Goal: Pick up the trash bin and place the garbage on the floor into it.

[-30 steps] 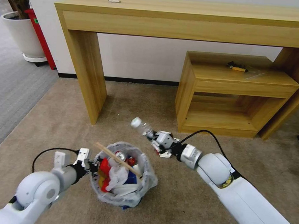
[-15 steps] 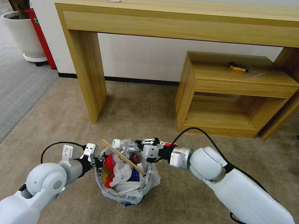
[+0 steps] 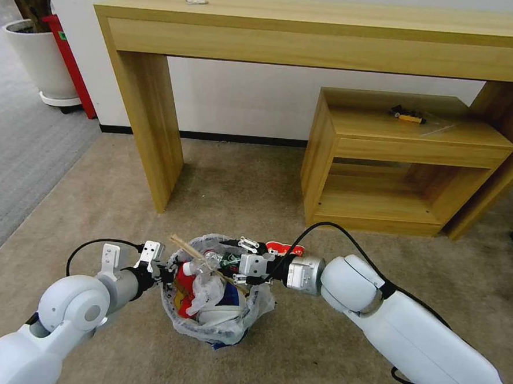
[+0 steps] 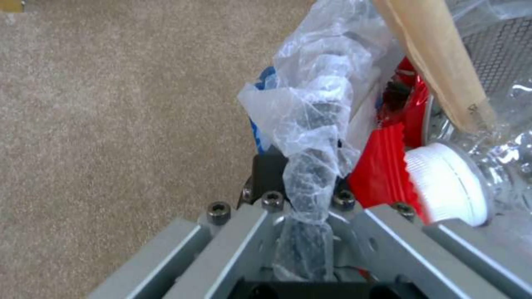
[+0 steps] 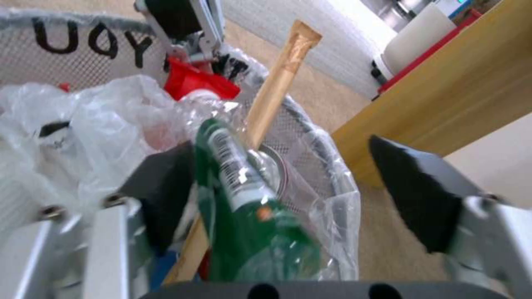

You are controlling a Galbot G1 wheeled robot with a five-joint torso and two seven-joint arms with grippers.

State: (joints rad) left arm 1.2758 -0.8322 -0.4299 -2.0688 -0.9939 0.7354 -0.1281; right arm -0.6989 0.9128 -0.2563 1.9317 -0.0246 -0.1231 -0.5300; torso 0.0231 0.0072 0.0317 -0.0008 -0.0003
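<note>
Our left gripper is clamped on the bag-lined rim of the trash bin. Our right gripper hangs over the bin with jaws spread wide; the clear bottle lies loose between them atop the garbage, beside the wooden stick.

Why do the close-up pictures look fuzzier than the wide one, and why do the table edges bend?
Head view: wide lens, so the long table bows at its edges. Left wrist view: the wooden stick and bag-lined trash bin sit too near the lens, so they look soft. Right wrist view: the clear bottle is smeared.
</note>
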